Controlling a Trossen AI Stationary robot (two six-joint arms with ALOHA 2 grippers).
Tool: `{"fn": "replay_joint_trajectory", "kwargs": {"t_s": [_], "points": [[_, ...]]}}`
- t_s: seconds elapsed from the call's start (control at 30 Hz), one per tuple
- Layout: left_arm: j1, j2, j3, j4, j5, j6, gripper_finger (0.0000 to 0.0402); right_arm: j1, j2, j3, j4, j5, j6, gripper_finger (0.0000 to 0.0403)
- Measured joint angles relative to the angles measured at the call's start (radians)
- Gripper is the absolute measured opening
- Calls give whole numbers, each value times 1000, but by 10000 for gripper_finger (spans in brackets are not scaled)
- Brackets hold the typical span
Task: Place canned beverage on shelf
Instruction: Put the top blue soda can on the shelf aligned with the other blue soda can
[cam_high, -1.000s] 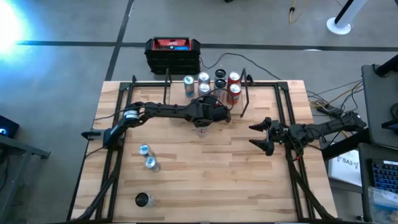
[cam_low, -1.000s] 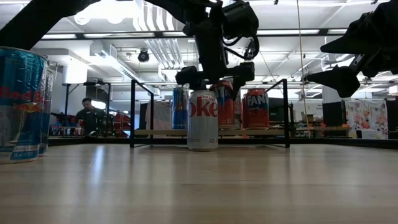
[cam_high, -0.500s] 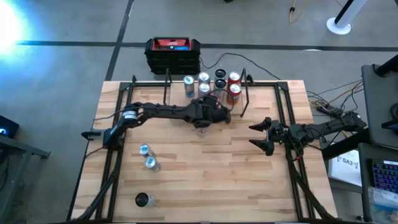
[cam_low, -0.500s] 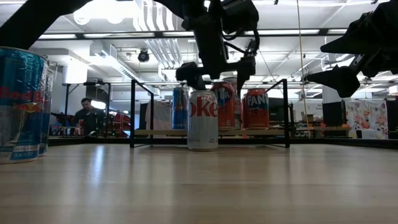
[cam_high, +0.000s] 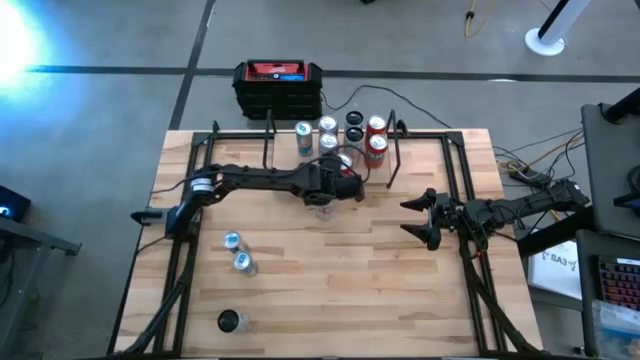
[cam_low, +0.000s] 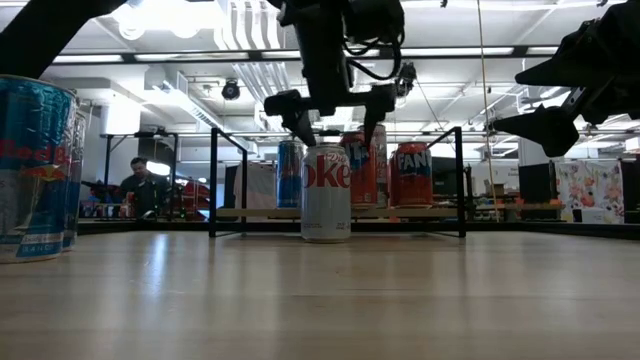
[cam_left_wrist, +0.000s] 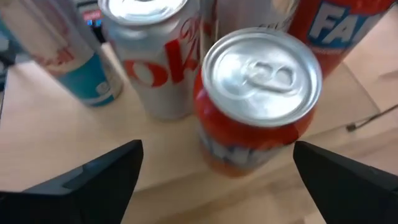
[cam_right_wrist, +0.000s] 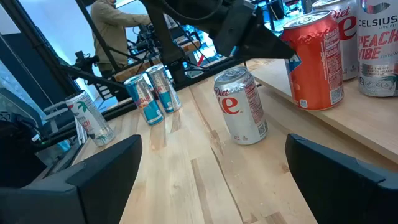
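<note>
An orange can (cam_left_wrist: 261, 106) stands upright on the light wood board of the shelf (cam_low: 440, 212), among a Diet Coke can (cam_left_wrist: 155, 56), a blue Red Bull can (cam_low: 290, 173) and a Fanta can (cam_low: 411, 173). My left gripper (cam_low: 332, 110) hangs open above and in front of the orange can, its fingers (cam_left_wrist: 93, 180) apart on either side and clear of it. A second Diet Coke can (cam_low: 326, 193) stands on the table just before the shelf. My right gripper (cam_high: 420, 218) waits open at the table's right side.
Two Red Bull cans (cam_high: 236, 252) and a white can (cam_high: 229, 321) with a black top stand at the table's near left. A black box with a red top (cam_high: 278, 85) sits behind the table. The shelf's thin black posts (cam_low: 213, 180) frame the cans. A person (cam_low: 140, 185) is in the room behind.
My left gripper has opened wide and let go of the orange can, then drawn back only slightly. The orange can stays upright on the shelf board.
</note>
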Motion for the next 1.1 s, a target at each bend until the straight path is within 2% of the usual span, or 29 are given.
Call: {"fn": "replay_joint_trajectory", "kwargs": {"t_s": [0.3,0.83,1.0,1.1], "points": [[-1,-65,0,-185,146,-93,400,0,0,0,0,0,0,380],[0,-214,0,-644,373,-260,400,0,0,0,0,0,0,380],[0,-334,-84,-639,370,-266,400,0,0,0,0,0,0,380],[0,-431,-194,-641,368,-308,400,0,0,0,0,0,0,380]]}}
